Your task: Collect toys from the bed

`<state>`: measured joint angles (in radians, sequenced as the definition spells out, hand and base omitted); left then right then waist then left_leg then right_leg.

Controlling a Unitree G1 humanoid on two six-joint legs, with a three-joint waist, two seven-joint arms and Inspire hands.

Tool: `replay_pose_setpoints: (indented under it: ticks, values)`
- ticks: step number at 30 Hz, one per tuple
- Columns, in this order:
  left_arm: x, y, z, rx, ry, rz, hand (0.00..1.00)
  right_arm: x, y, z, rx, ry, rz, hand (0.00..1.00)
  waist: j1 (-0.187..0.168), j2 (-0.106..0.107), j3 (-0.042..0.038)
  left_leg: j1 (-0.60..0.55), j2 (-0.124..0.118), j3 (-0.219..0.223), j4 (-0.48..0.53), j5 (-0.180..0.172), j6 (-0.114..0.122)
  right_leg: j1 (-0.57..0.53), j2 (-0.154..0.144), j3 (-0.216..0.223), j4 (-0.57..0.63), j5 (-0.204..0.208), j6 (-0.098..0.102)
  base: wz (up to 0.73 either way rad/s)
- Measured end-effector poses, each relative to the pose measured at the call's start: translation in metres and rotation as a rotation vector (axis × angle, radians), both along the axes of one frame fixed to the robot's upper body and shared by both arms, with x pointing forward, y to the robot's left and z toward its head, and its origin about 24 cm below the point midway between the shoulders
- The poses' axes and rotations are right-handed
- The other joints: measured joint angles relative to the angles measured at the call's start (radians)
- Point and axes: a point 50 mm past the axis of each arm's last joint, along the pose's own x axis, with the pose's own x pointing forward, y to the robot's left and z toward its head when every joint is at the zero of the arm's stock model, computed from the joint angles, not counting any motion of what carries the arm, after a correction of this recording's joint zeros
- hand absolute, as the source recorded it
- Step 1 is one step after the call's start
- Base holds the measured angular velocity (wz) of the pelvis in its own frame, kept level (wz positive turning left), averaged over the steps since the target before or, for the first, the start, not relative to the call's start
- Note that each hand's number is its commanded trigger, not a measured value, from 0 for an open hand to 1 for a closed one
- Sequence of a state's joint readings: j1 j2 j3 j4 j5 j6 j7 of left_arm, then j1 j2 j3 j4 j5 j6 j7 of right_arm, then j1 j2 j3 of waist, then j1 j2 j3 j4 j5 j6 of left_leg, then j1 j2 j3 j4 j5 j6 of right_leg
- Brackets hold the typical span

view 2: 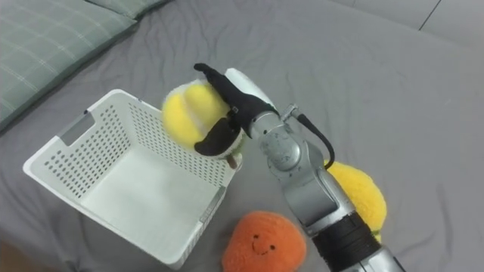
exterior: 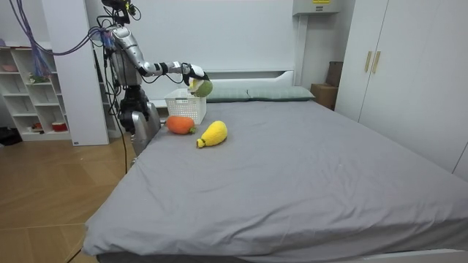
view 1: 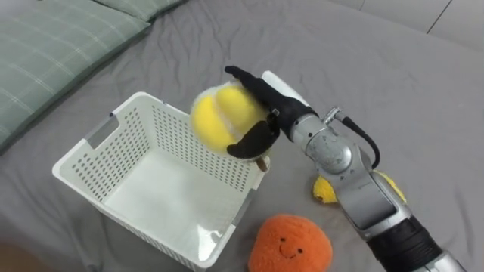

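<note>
The right hand point(view 1: 266, 106) is open round a yellow ball point(view 1: 215, 115), fingers above and thumb below. It is letting go of the ball in the air over the basket point(view 1: 197, 155) wall on the hand's side. The basket beyond the hand looks empty, so I judge nothing is collected yet and this ball is the first. Two toys wait on the bed point(view 1: 423, 98): an orange one point(view 1: 291, 243) beside the forearm, near the basket's corner, and a yellow one point(view 2: 361, 195) partly hidden behind the arm. The rim is close under the hand, but the inside is wide and free. The bed around the hand is open, with the pillow point(view 1: 53, 53) well apart
</note>
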<state>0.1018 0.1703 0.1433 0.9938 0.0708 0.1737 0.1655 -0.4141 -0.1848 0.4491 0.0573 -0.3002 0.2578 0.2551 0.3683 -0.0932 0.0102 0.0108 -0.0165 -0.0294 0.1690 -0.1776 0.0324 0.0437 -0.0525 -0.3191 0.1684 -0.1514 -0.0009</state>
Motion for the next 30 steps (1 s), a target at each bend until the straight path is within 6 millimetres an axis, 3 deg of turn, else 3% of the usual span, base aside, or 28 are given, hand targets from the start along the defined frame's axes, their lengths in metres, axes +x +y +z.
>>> replay_pose_setpoints:
  ticks: [8, 15, 18, 30]
  values:
    - [0.004, 0.0, 0.001, 0.001, -0.012, -0.004, 0.0, -0.008, 0.017, 0.008, 0.107, 0.045, 0.116, 0.0, 0.0, -0.017, -0.0085, -0.003, 0.002, 0.002, -0.001, 0.002, -0.002, -0.008, 0.0, -0.004, 0.0, 0.0, 0.0, 0.0]
    - [0.012, 0.0, 0.003, 0.002, -0.038, -0.012, 0.0, -0.012, 0.023, 0.016, 0.153, 0.052, 0.172, 0.0, 0.0, -0.041, -0.0012, -0.007, 0.002, 0.002, -0.004, 0.002, -0.002, -0.008, 0.0, -0.006, 0.0, 0.0, 0.0, 0.0]
    - [0.011, 0.0, 0.003, 0.0, -0.037, -0.011, 0.0, -0.013, 0.023, 0.016, 0.171, 0.066, 0.184, 0.0, 0.0, -0.05, -0.0018, -0.007, 0.002, 0.003, -0.001, 0.001, -0.002, -0.008, 0.002, -0.006, 0.001, 0.0, 0.0, 0.0]
    - [0.012, 0.001, 0.003, 0.004, -0.044, -0.013, 0.0, -0.014, 0.025, 0.016, 0.194, 0.093, 0.213, 0.0, 0.002, -0.047, 0.0005, 0.0, 0.003, 0.014, -0.002, 0.001, -0.002, -0.009, 0.002, 0.004, 0.0, 0.0, 0.0, -0.02]
